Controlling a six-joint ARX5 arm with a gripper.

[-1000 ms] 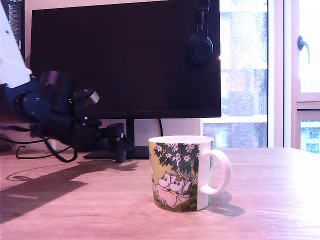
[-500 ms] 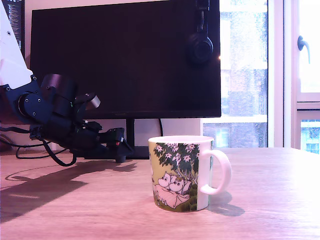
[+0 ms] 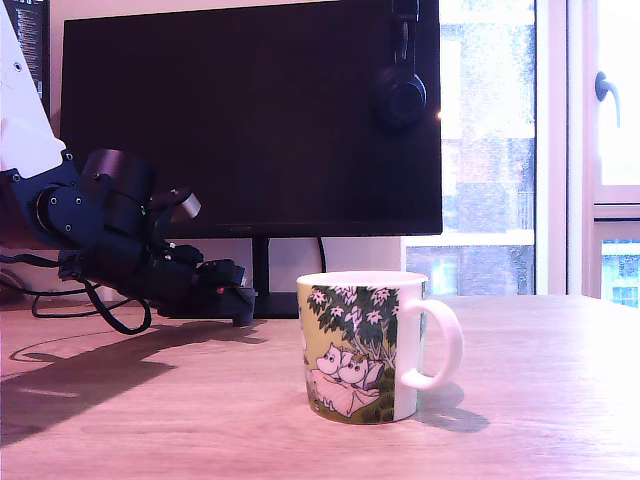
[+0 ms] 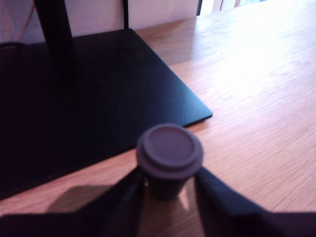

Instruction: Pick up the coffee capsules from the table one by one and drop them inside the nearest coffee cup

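Exterior view, end effector: the dark end effector (image 3: 238,300) sits low at the exterior view's left, in front of the monitor stand; from here I cannot tell what its jaws do
Exterior view, coffee cup: the white coffee cup (image 3: 365,345) with green foliage and pale pink figures stands upright on the tabletop (image 3: 540,400); its handle points to the exterior view's right; it is well apart from the end effector
Exterior view, background: a dark monitor (image 3: 250,120) behind, headphones (image 3: 400,95) hanging at its upper corner
Wrist view, capsule: a dark grey capsule (image 4: 169,157) stands between the two fingers (image 4: 217,197); rimmed flat top facing the camera; the fingers are closed against its sides
Wrist view, surroundings: the capsule is just beside the corner of the black monitor base (image 4: 89,98); light wood tabletop beyond
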